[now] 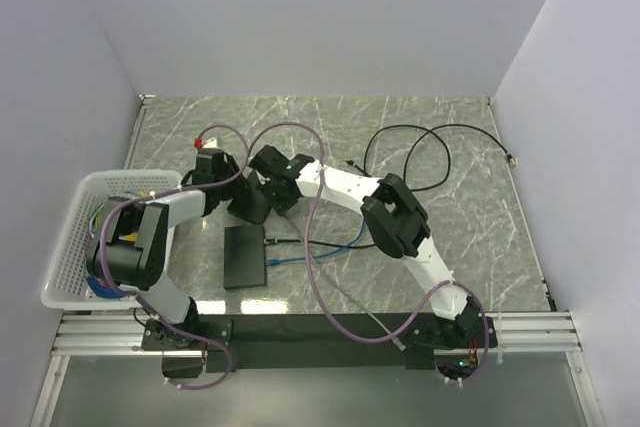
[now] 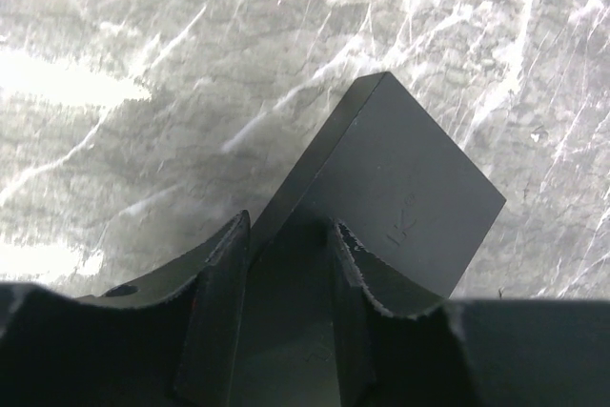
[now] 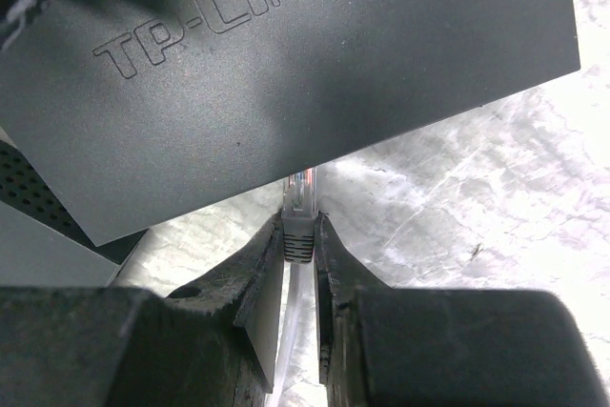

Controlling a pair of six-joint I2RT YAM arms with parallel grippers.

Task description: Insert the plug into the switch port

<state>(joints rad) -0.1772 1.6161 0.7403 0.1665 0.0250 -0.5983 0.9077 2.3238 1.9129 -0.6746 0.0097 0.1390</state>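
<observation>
The switch (image 3: 286, 54) is a flat black box marked TP-LINK, tilted off the marble table. In the left wrist view the switch (image 2: 410, 188) runs back between my left gripper's (image 2: 291, 226) fingers, which are part open. My right gripper (image 3: 299, 235) is shut on the plug (image 3: 298, 221), a grey-booted connector with a clear tip. The tip points at the switch's lower edge and is partly hidden behind it; the port itself does not show. From above, both grippers (image 1: 240, 197) (image 1: 275, 187) meet at the switch (image 1: 250, 204).
A second flat black box (image 1: 245, 257) lies on the table in front of the grippers, with a blue cable (image 1: 330, 247) at its right side. A white basket (image 1: 70, 237) stands at the left edge. A black cable (image 1: 440, 147) loops at the back right.
</observation>
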